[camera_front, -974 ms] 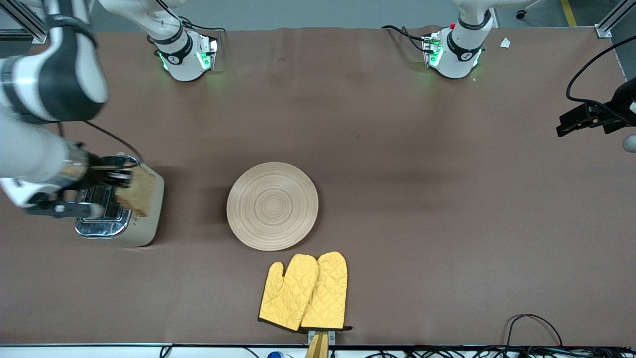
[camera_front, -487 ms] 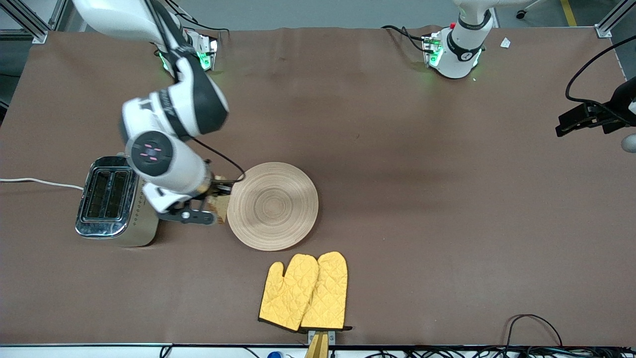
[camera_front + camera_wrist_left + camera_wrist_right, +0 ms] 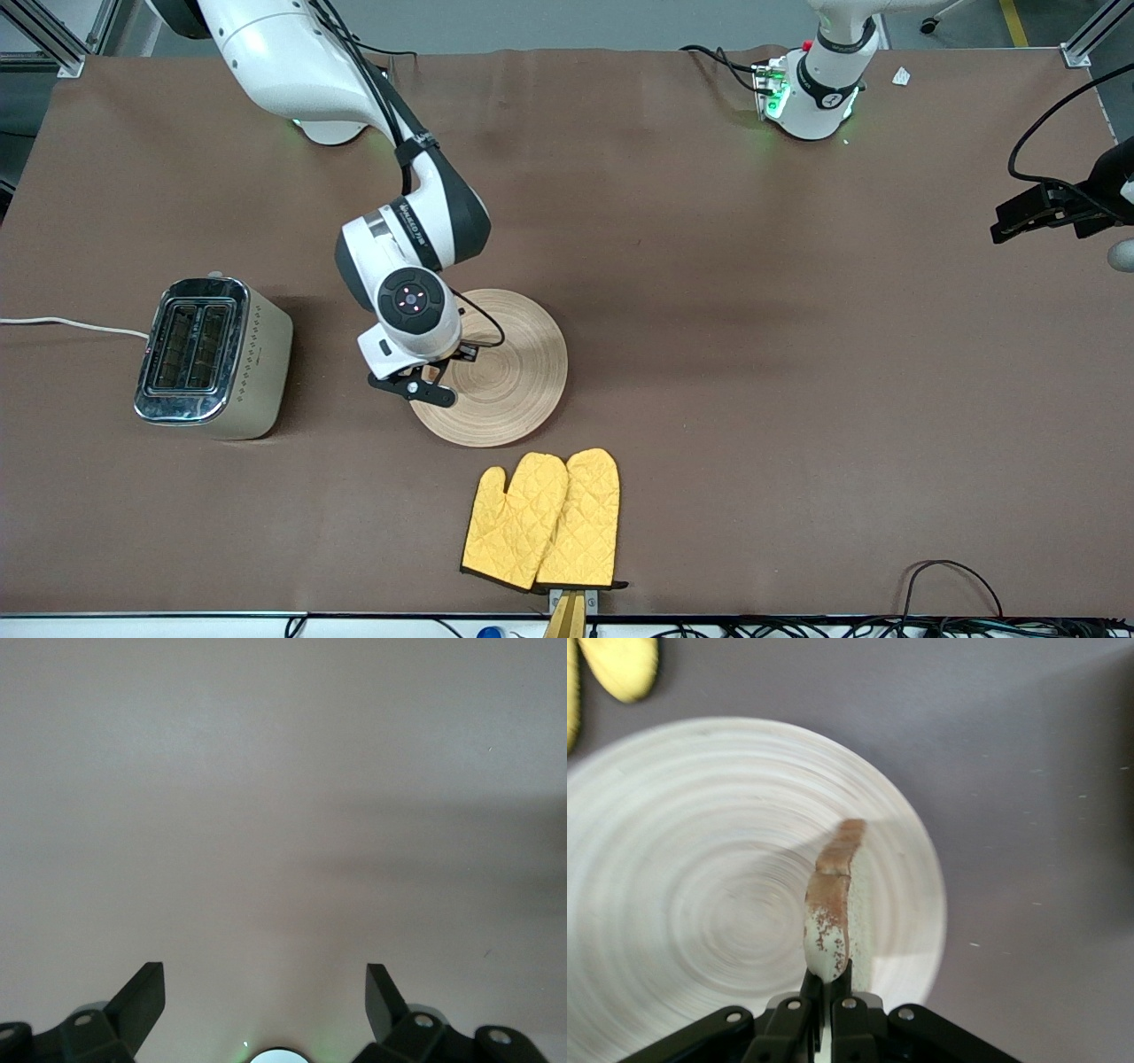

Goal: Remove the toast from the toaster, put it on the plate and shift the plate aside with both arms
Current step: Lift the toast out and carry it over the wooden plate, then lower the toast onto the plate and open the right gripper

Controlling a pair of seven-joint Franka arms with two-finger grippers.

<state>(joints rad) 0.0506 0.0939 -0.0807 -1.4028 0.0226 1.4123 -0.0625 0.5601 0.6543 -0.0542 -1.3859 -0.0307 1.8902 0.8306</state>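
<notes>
The round wooden plate [image 3: 523, 363] lies mid-table; it also shows in the right wrist view [image 3: 682, 859]. My right gripper [image 3: 830, 979] is shut on the toast [image 3: 831, 904], gripping its upper edge and holding it on edge over the part of the plate toward the right arm's end. In the front view the right wrist [image 3: 409, 306] covers the toast. My left gripper [image 3: 264, 976] is open and empty over bare brown table; it shows at the right edge of the front view, and the left arm waits.
A silver two-slot toaster [image 3: 213, 357] stands toward the right arm's end, its slots empty. Two yellow oven mitts [image 3: 545, 518] lie nearer the front camera than the plate.
The right arm lifted the toast out of the toaster and carried it to over the plate. The plate, mitts and toaster have not moved.
</notes>
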